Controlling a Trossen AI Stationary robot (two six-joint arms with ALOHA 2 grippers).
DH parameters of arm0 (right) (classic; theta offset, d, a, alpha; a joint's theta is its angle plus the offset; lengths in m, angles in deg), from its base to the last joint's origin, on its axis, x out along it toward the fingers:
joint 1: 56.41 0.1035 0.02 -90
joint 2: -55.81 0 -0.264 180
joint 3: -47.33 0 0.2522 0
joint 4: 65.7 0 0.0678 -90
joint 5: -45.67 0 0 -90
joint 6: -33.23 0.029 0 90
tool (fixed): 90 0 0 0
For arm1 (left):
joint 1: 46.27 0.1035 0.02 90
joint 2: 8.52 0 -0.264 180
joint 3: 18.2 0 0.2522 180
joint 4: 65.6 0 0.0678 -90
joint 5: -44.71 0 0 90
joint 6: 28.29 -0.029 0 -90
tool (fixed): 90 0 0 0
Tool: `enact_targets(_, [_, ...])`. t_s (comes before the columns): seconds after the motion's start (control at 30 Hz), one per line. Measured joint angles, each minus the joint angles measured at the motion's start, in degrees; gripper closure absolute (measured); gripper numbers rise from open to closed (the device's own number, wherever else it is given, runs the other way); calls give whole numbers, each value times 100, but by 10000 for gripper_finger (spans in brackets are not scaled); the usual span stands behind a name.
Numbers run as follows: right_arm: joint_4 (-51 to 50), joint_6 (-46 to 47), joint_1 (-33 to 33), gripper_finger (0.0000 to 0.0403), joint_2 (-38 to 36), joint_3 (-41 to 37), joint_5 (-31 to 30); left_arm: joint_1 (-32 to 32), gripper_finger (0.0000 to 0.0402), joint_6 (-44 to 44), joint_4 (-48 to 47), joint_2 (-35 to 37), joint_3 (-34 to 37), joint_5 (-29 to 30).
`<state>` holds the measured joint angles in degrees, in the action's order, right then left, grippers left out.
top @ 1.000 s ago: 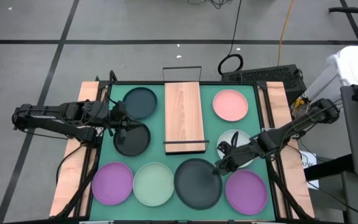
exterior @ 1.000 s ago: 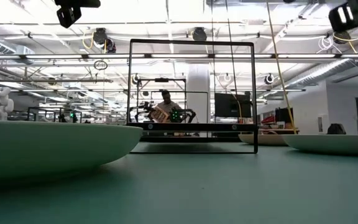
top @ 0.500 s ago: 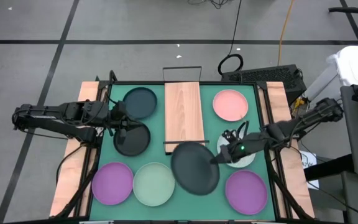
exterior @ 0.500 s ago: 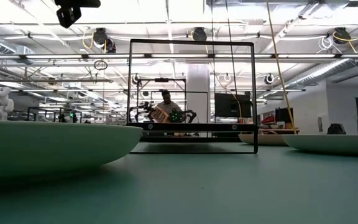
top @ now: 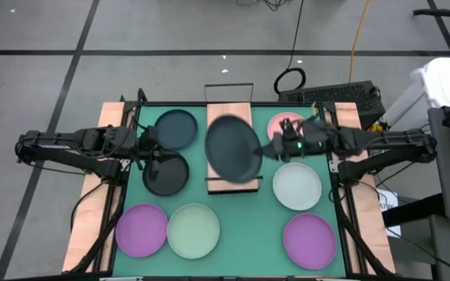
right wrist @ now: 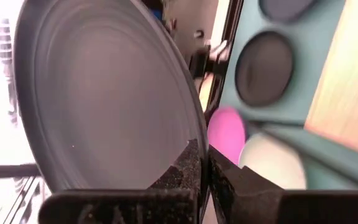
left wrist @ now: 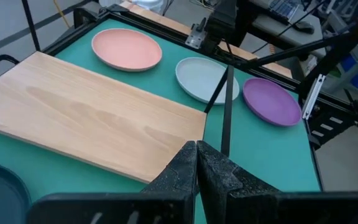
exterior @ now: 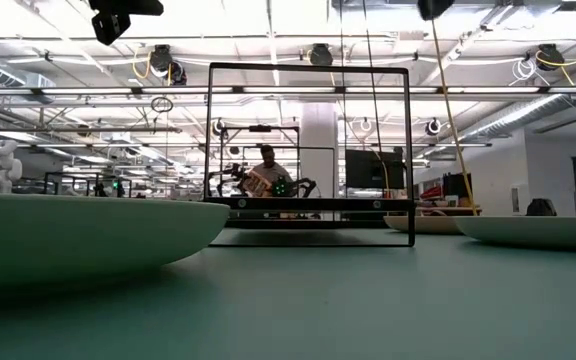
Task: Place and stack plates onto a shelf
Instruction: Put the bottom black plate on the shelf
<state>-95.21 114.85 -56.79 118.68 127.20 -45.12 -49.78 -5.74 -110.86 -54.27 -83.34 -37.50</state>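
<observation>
Bright, even light comes from ceiling lamps, which glare white at the top of the low view. Shadows are soft. The near plate looks fuzzy. The right wrist view is smeared.

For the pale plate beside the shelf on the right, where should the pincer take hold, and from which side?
Grip the pale plate by its raised rim, on the edge facing the table's right side. It lies flat on the mat, so only the thin rim offers a pinch. That edge is toward the base of the right arm, now holding a dark plate over the shelf, and away from the shelf's wire end.
</observation>
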Motion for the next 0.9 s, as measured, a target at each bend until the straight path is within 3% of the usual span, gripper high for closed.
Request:
enact_targets(0.33, [103,-885,-1863,403,171,9,1017,0,387,-3,0,0,0,153])
enact_targets(0.53, [196,-1385,-2877,402,657,9,1788,4,387,-12,-1,0,0,494])
enact_targets(0.9, [910,-1968,-3790,400,1888,4,2556,4,387,-563,-1,0,0,628])
